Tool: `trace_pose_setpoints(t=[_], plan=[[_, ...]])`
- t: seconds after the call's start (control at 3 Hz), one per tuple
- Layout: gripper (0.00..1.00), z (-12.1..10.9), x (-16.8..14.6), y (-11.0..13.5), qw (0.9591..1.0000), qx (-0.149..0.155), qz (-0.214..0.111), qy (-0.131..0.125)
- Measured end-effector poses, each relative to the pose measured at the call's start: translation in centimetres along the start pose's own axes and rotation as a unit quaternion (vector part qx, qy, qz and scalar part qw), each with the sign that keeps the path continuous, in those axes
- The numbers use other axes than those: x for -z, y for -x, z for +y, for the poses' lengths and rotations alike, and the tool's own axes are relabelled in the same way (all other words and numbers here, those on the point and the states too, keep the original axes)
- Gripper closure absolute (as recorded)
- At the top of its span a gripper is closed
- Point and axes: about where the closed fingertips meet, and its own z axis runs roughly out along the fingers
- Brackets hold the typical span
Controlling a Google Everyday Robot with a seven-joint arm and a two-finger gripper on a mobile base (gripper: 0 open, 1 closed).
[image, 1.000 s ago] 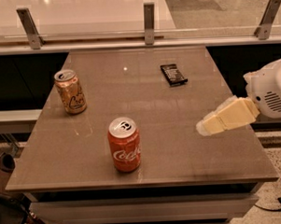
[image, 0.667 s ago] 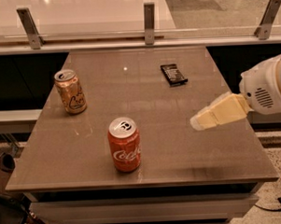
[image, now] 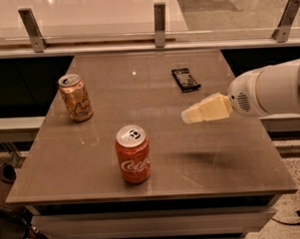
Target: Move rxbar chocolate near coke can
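- the gripper (image: 186, 117), a pale tapered wedge on the end of the white arm (image: 273, 91), has come further in over the table (image: 227, 175) from the right edge than it was a second ago, and sits a little nearer the far side.
- it hangs above the right half of the tabletop, touching nothing, with a soft shadow (image: 211, 158) on the surface below it.
- whether the gripper is open or closed cannot be told from this view; it holds nothing.
- the rxbar chocolate (image: 185, 79) lies flat where it lay before, on the far right part of the table, beyond the gripper's tip and apart from it.
- the coke can (image: 133, 154) stands upright in the same spot as before, near the front edge, left of centre and well apart from the bar.
- the tan-gold can (image: 75, 97) is also unmoved, upright near the left edge, further back than the coke can.
- count: two cans, one red-orange and one tan-gold.
- count: one wrapped bar, black with pale lettering.
- count: one gripper, one arm, one table.
- count: three metal posts (image: 159, 24) stand along the rail behind the table, one at the left, one at the middle, one at the right.
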Motion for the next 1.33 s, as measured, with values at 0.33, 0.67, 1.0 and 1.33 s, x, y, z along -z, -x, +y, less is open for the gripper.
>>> trace_pose_setpoints(t=[0.33,0.67,1.0,1.33], plan=[[0.00,-1.6,-2.7,0.5,0.9985,-0.026,-0.047,-0.012],[0.00,-3.1,-5.1,1.0,0.9954,-0.042,-0.085,-0.016],[0.00,-3.8,-7.4,1.6,0.9930,-0.048,-0.108,-0.012],[0.00,-4.0,-9.4,2.8,0.9915,-0.047,-0.121,-0.005]])
